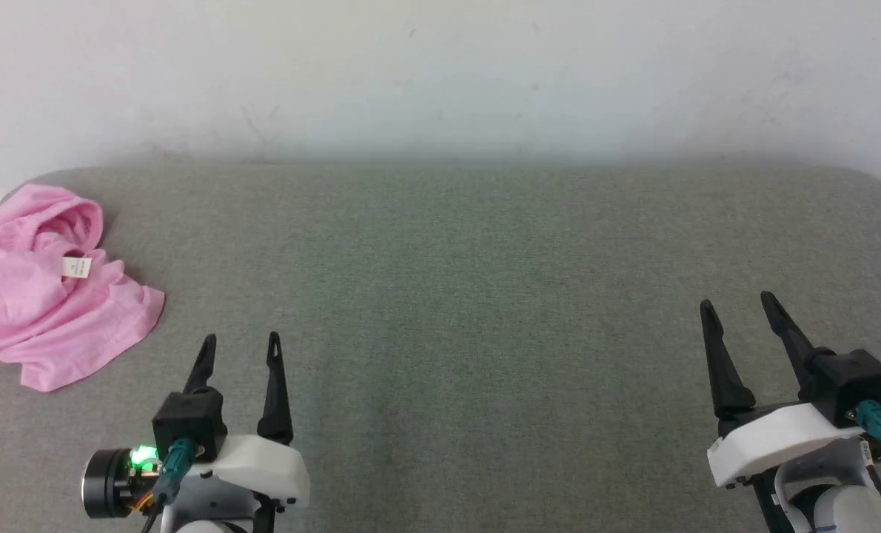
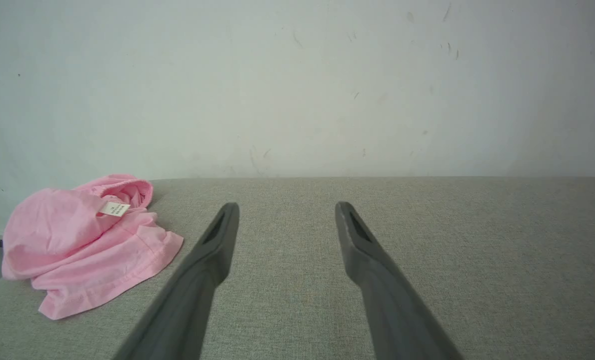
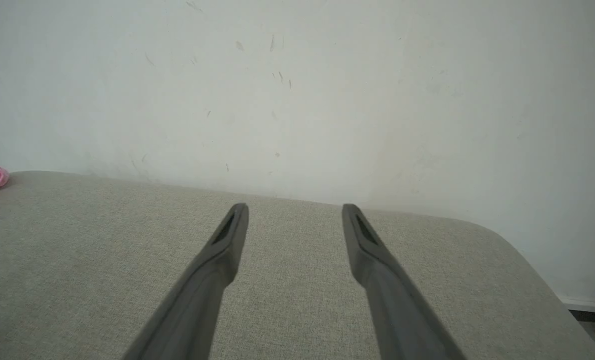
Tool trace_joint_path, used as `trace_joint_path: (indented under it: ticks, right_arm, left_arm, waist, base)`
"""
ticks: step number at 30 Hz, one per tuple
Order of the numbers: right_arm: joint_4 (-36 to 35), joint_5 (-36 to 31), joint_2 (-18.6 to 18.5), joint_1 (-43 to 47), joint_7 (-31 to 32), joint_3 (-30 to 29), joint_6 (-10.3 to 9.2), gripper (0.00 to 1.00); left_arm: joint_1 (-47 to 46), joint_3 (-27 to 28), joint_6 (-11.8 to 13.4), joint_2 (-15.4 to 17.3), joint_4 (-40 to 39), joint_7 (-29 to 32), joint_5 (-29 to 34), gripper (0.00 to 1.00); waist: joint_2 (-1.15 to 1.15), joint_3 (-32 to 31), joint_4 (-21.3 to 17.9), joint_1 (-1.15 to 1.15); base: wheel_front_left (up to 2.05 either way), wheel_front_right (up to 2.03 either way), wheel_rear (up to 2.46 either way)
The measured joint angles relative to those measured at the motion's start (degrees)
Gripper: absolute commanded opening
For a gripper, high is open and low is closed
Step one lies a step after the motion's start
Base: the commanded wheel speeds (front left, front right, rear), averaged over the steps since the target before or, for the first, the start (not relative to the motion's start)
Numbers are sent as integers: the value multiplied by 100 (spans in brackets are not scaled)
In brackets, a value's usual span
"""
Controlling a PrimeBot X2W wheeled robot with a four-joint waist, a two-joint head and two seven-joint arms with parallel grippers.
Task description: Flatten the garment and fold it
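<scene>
Grey fabric surface (image 1: 485,296) — crumpled pink garment (image 1: 41,296), white label (image 1: 76,267) up

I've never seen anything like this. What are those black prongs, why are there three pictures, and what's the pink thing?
The prongs are the robot's two hands. Each is a claw with two long dark fingers. The head view looks down from the robot's head: the left claw sits at the lower left, the right claw at the lower right. The other two pictures come from cameras on the wrists, looking along each claw's own fingers: the left claw and the right claw. Both claws are open and hold nothing. On the grey padded surface lies a crumpled pink garment with a small white label, at the far left corner, apart from both claws. Behind is a pale wall.
</scene>
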Motion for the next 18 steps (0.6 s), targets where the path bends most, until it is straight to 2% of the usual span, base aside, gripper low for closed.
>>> trace_joint_path:
  ticks: [18]
  right_arm:
    - [-113, 44, 1, 37, -216, -129, 0, 100]
  left_arm:
    - [-3, -36, 321, 0, -110, -201, -62, 100]
  waist:
    - [0, 88, 659, 0]
  base:
    - [0, 0, 0]
